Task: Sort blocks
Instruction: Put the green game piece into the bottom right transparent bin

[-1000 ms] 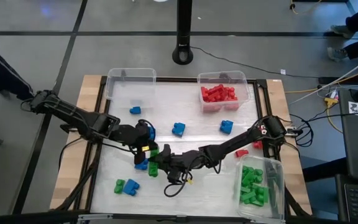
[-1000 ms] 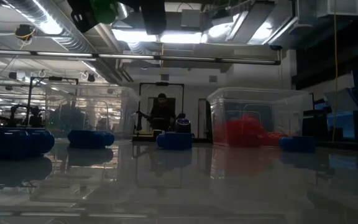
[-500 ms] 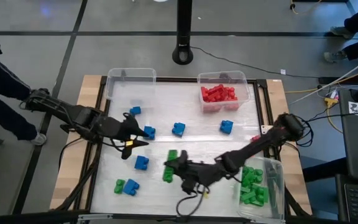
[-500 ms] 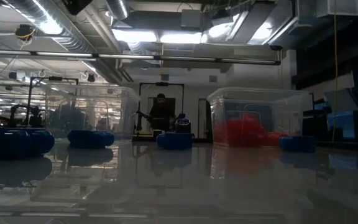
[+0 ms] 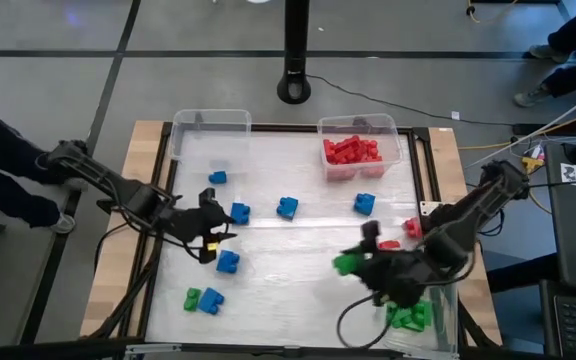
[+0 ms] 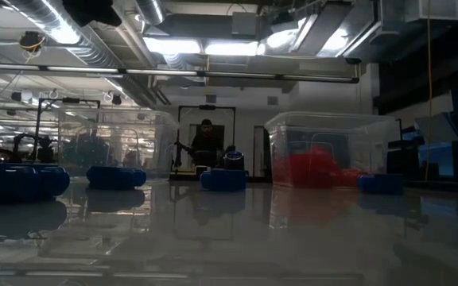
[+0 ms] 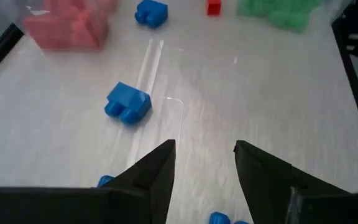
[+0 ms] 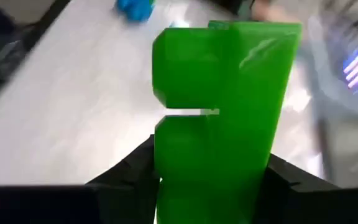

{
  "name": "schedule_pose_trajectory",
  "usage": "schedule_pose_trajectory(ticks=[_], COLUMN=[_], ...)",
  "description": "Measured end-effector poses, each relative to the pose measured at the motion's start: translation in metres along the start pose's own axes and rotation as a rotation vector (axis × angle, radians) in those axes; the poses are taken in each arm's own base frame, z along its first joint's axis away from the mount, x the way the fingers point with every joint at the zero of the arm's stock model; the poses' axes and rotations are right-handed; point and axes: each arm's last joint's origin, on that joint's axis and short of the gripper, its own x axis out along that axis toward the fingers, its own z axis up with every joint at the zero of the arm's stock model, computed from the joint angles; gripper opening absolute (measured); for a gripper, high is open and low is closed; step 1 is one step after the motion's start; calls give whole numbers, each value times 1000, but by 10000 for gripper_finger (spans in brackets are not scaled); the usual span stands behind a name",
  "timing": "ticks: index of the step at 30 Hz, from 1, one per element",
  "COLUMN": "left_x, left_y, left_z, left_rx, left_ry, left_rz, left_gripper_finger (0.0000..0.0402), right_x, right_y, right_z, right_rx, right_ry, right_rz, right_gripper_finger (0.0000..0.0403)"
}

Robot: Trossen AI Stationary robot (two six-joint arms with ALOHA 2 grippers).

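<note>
High view, right tool [image 5: 353,262] clamped on green block [image 5: 346,264], left tool [image 5: 211,228] fingers apart, empty.

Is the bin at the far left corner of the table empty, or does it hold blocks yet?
Empty. In the high view the far-left bin shows only its clear floor, while loose blue blocks lie on the table outside it.

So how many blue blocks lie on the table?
6: one beside the clear bin, three in a middle row, one near the left pincer, one next to a green block. Arms may hide more.
</note>
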Motion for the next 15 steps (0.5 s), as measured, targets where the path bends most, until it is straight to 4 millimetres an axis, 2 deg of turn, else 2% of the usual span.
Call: schedule_pose_trajectory(ticks=[6,15], left_x=[11,24], left_y=[-8,-14], left_z=[-4,-8], left_rx=[41,84], left_ry=[41,83], left_rz=[11,30], left_gripper_finger=[157,157], right_x=[-33,-65], right_y=[12,45], right_z=[-28,-54], right_rx=[271,521], right_ry=[201,407], right_rz=[142,180], right_gripper_finger=[171,173])
